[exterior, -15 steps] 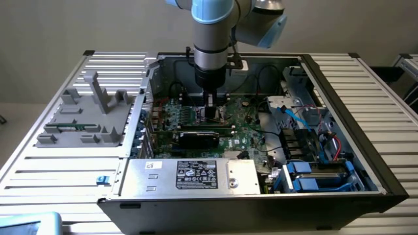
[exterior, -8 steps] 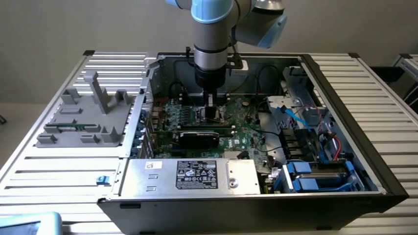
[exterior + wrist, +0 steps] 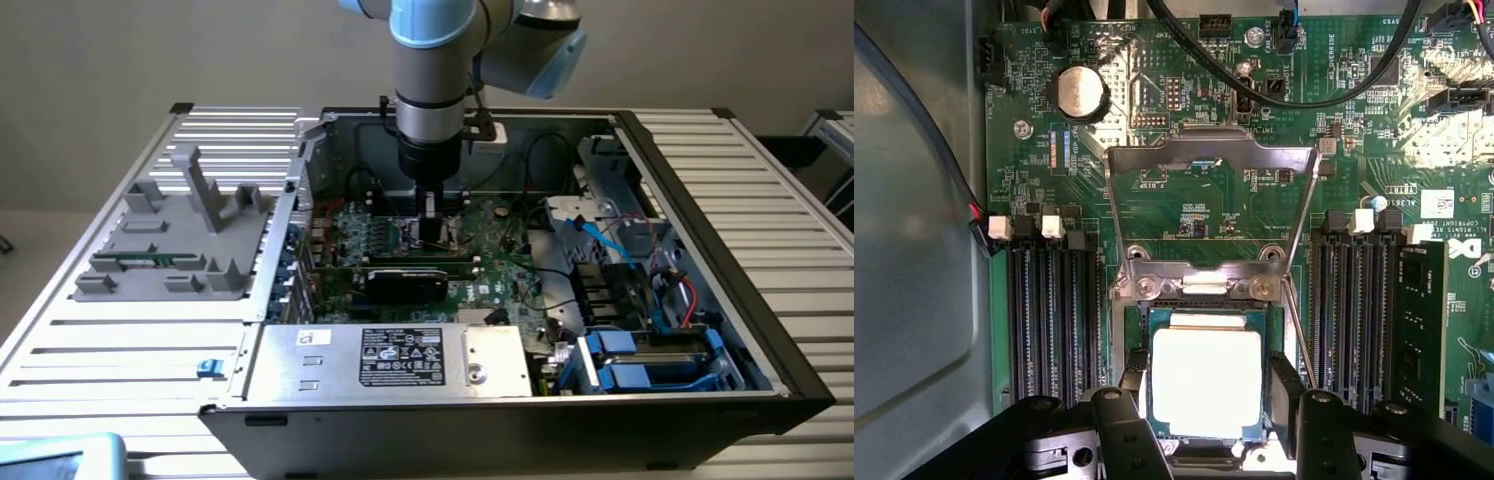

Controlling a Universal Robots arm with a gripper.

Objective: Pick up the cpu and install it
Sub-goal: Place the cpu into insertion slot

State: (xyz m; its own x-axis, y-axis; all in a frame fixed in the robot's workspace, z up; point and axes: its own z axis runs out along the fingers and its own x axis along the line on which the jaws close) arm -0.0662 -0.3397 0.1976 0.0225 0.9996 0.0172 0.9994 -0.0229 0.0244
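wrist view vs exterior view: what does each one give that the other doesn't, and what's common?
Wrist view adds: the cpu gripped at its sides by the fingers, the opened load frame, a coin cell, memory slots.
Exterior view adds: the whole open PC case, power supply, grey fixture at the exterior view's left, the arm.
Shared: the gripper down over the motherboard.
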